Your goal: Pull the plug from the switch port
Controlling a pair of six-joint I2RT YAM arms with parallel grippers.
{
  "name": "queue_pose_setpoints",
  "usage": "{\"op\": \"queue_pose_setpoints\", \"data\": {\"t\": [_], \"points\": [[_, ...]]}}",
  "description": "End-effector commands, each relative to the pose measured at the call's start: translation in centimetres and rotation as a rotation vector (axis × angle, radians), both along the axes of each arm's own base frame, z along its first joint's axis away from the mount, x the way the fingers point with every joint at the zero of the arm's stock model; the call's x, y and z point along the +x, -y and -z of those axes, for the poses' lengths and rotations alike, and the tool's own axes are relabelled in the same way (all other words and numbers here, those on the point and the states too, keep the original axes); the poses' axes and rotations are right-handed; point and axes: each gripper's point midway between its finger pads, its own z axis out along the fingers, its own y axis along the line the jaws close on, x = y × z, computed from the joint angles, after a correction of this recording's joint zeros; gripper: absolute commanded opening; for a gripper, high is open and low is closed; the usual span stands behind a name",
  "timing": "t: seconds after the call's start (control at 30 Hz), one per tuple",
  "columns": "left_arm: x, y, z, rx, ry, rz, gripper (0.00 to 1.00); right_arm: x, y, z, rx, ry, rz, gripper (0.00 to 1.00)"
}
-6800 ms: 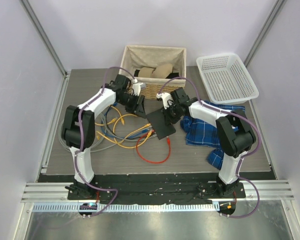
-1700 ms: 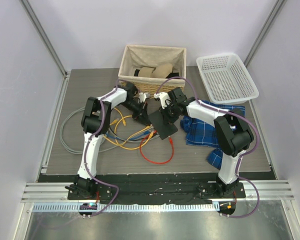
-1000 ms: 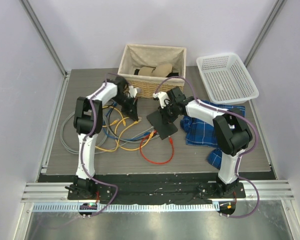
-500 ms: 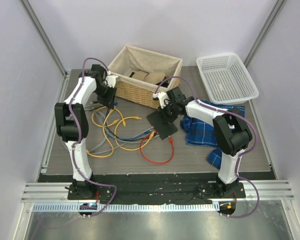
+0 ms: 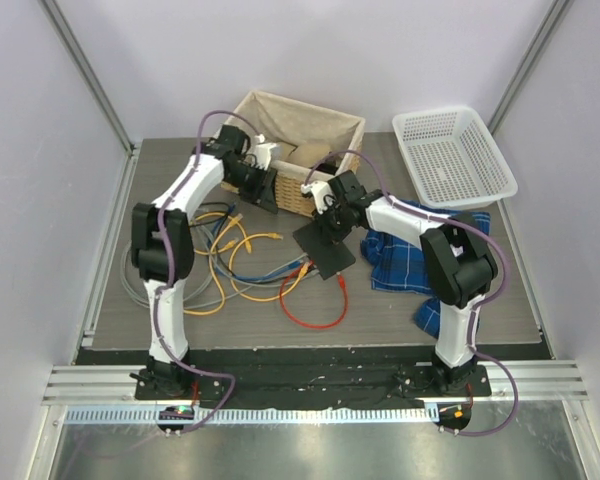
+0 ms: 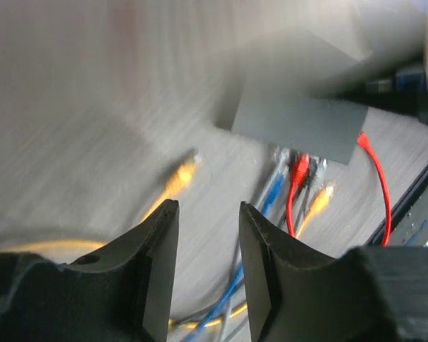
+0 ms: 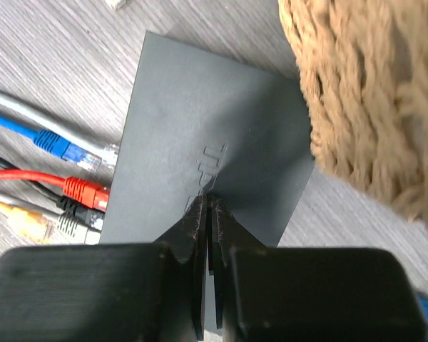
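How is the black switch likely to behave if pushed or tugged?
Probably slides readily: the switch is a flat, smooth box. Likely light, so the cables at its edge may drag it. Unlikely to tip, being so low.

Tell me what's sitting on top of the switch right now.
Only the right pincer, shut, its tips down on the switch lid beside raised lettering. No cable lies on the visible lid. The pincer's body hides the lid's near part.

Blur smears the left wrist view; the switch (image 6: 299,125) and a yellow plug (image 6: 180,177) are soft shapes. The right wrist view cuts off the wicker basket (image 7: 371,107), and the red plug (image 7: 82,191) seems to have its tip hidden at the switch's edge.
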Motion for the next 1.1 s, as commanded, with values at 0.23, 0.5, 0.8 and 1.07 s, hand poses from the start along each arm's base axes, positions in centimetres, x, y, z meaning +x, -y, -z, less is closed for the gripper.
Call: {"op": "queue_pose_setpoints", "data": {"t": [0.23,0.5,0.8,1.07], "points": [[9.8,9.1,-1.6,0.034,0.272,-0.009,0.45,-2.9,2.6,2.7,-0.116,-0.090,0.003,0.07],[0.3,7.5,-3.9,-0.143,0.097,0.014,0.51,-4.4,3.5,2.4,-0.119,-0.086,-0.006,0.08],[-5.4,6.8,0.3,-0.192,-0.107,0.066,0.59,-5.1,3.7,3.6,-0.128,-0.127,-0.005,0.08],[-5.3,7.6,5.5,-0.185,-0.259,0.048,0.55,-4.9,3.6,3.2,-0.131,-0.115,-0.012,0.08]]}}
